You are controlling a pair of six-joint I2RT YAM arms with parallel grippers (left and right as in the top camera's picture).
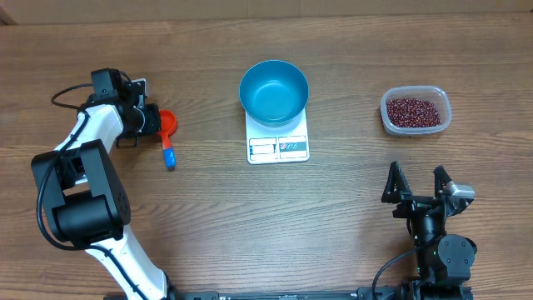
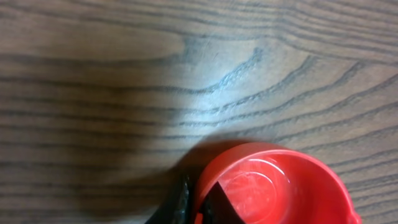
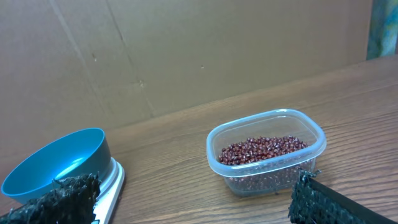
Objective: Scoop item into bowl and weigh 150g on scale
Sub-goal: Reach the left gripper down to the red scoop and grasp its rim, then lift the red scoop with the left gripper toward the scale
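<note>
Left gripper (image 1: 155, 122) clamped on rim of red plastic scoop (image 1: 170, 124); right gripper (image 1: 415, 175) wide, empty. Grasp step. Next, I reckon: lift, carry to dark red-brown beans (image 1: 414, 111) in clear tub (image 1: 416, 87).

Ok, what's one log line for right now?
left fingers: shut on scoop | right fingers: open, empty | bowl: empty, on scale | beans: in tub

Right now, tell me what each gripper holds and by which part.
The left gripper clamps the red scoop by its cup rim; right gripper is open, empty.
</note>
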